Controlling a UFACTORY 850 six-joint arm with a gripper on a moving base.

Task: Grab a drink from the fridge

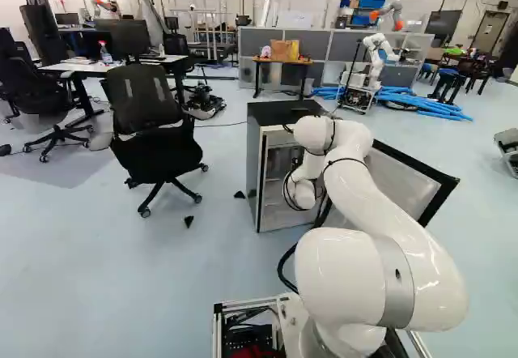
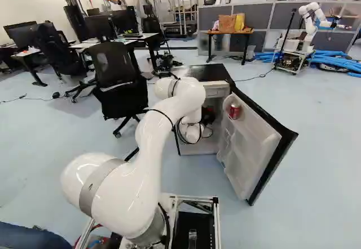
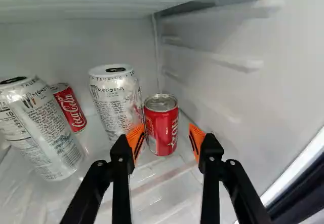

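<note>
The step in hand looks to be closing in on the near red can. The tool has its fingers spread wider than that can and has hold of nothing; the can stands upright just ahead, roughly centred between them. To do this well, I'd go forward in a straight, level line until the pads flank the body, then squeeze gently, since a thin can dents easily. The tighter side is by the near tall silver can — it stands just beside the red one, so that finger should slip into the gap rather than push. A small shift towards the side wall might help. Once gripped, a slight lift before backing out would spare the neighbours.

The can sits on the translucent shelf, near the back corner where the rear and side walls meet. Further along from it are another tall silver can and, nearer the rear wall, a second red can.

The fridge has its door swung wide, with one more red can in the door's upper part — worth not knocking as the arm withdraws. A black office chair stands beside the fridge; another robot is well beyond.
</note>
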